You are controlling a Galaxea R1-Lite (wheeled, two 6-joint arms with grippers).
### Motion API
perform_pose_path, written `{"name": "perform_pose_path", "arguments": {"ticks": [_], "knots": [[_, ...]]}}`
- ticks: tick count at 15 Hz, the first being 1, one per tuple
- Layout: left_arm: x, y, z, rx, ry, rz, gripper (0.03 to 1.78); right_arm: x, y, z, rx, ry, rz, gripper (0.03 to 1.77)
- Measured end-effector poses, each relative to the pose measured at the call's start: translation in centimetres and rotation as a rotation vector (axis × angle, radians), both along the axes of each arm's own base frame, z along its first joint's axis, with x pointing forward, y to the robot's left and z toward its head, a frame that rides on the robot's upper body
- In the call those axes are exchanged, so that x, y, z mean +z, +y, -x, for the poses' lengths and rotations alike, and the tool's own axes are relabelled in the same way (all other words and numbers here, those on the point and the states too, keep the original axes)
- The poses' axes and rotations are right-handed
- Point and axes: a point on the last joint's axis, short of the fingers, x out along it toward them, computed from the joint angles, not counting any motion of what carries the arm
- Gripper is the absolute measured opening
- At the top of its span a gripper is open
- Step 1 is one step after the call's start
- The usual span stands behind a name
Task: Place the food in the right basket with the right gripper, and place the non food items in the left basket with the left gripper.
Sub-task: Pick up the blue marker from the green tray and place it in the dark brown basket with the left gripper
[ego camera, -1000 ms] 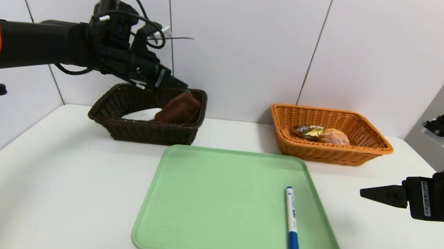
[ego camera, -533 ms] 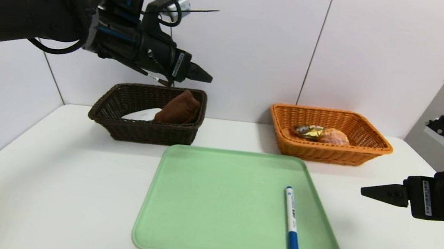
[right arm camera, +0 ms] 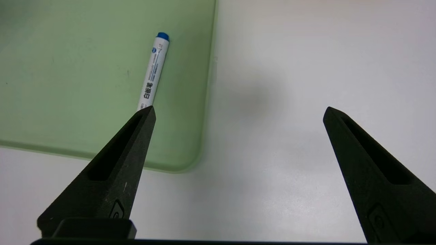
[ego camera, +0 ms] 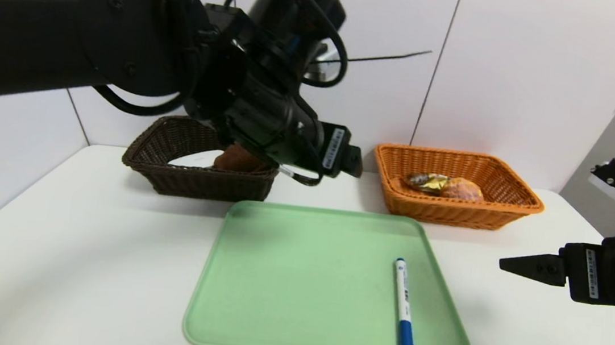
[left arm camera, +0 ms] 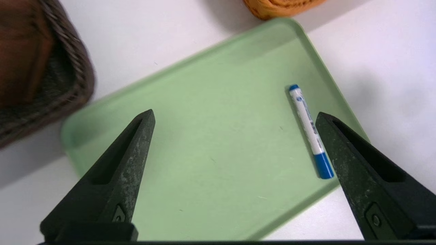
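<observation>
A white marker pen (ego camera: 403,305) with a blue cap lies on the right part of the green tray (ego camera: 301,286). The dark brown left basket (ego camera: 198,181) holds the brown rolled towel (ego camera: 237,160) and the white case (ego camera: 194,159). Inside the orange right basket (ego camera: 452,213) are the chocolate pack (ego camera: 426,181) and the cream puff (ego camera: 463,190). My left gripper (ego camera: 355,163) hangs high between the baskets, open and empty (left arm camera: 235,114), looking down on the marker (left arm camera: 308,127). My right gripper (ego camera: 509,265) hovers right of the tray, open (right arm camera: 239,109), empty.
The tray sits mid-table in front of both baskets. White table surface (ego camera: 75,262) lies to the left and right of it. A white panelled wall (ego camera: 501,73) stands close behind the baskets.
My left arm has swung from above the dark basket to the right and forward, over the tray's far edge. Its jaws have spread a little wider. The right arm has stayed still.
</observation>
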Motion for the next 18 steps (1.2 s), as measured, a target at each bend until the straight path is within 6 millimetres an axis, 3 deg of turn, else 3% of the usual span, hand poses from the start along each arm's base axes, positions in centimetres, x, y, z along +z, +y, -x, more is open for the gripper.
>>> {"name": "perform_pose_path", "arguments": {"ticks": [4,8,18], "knots": [[-2.9,-4.8,2.7,-0.013,0.076,-0.037,1.68,0.0,0.0,-0.1,-0.003,-0.011,-0.005,1.69],[-6.1,-8.2,3.7,-0.038,0.126,-0.078,1.69,0.0,0.0,-0.2,-0.003,-0.013,-0.006,1.69],[-12.3,-13.0,3.8,-0.027,0.125,-0.131,1.69,-0.4,0.1,-0.4,-0.005,0.001,-0.005,1.69]]}}
